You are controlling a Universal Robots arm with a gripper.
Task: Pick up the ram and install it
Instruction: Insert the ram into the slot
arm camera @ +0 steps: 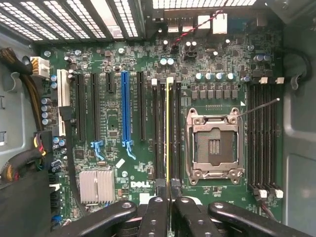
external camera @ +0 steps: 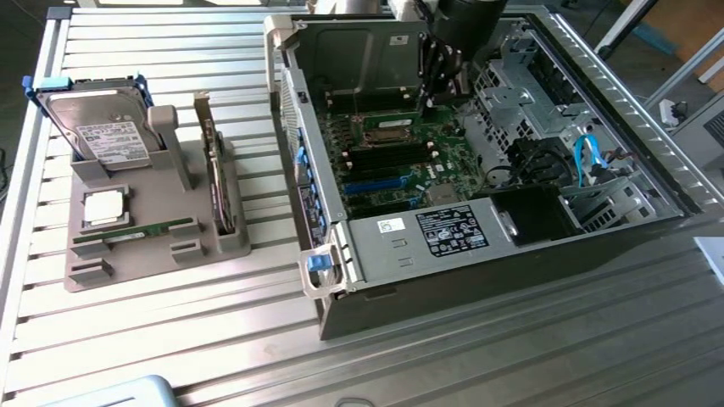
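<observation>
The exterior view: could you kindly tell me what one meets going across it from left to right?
Hard drive → upright expansion card → motherboard inside the open computer case → blue cable.

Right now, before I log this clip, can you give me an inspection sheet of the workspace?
Surface: slatted metal table, carrying a grey tray and an open computer case.
Job's things: memory stick edge-on between the jaws, over the memory slots beside the empty processor socket; whether it is seated, cannot tell.
Clutter: the tray holds a hard drive, processor chip, upright card and a second green stick.
Grippers: gripper, jaws shut on the memory stick.
Cables: blue cable in the case; red-black wire.
Surroundings: pale blue object at the table's edge.
</observation>
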